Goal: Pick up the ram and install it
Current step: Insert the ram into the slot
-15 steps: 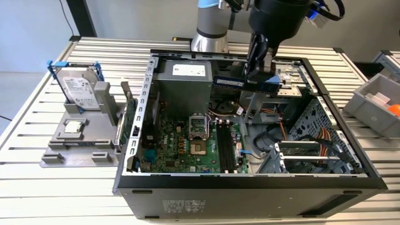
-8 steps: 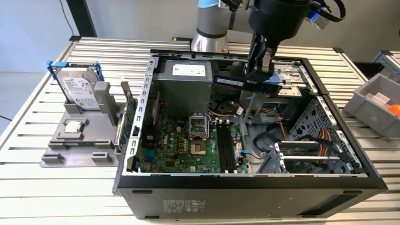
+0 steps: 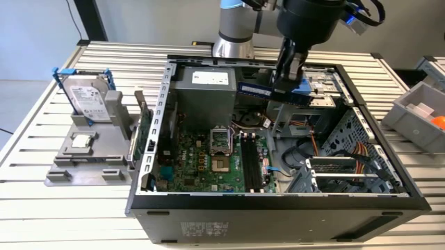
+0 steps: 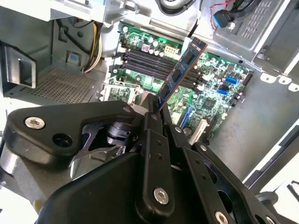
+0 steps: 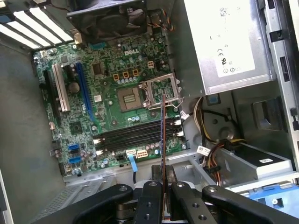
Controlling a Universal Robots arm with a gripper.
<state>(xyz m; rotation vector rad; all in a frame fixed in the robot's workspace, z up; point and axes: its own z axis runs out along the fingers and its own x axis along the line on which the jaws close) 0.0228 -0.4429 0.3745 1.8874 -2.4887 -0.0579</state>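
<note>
**Desk:** Which way is the ram pointing?

**Me:** In the upper middle of the exterior view I see the ram [image 3: 254, 89] lying nearly level. Its long axis runs from the exterior view's left to its right, with the right end a touch lower. It hangs above the open computer case [image 3: 278, 219] on the worktop [image 3: 70, 208], well apart from the motherboard [image 3: 201, 156].

**Desk:** And the jaws?

**Me:** They're drawn in to the board's thickness and clamped on its flat faces partway along, with blue board showing on either side. In the second wrist view the ram [image 4: 180, 72] reaches out from between them, over the memory slots [image 4: 149, 60]. In the first wrist view I see the ram [image 5: 163, 135] edge-on, a thin line crossing those slots.
</note>
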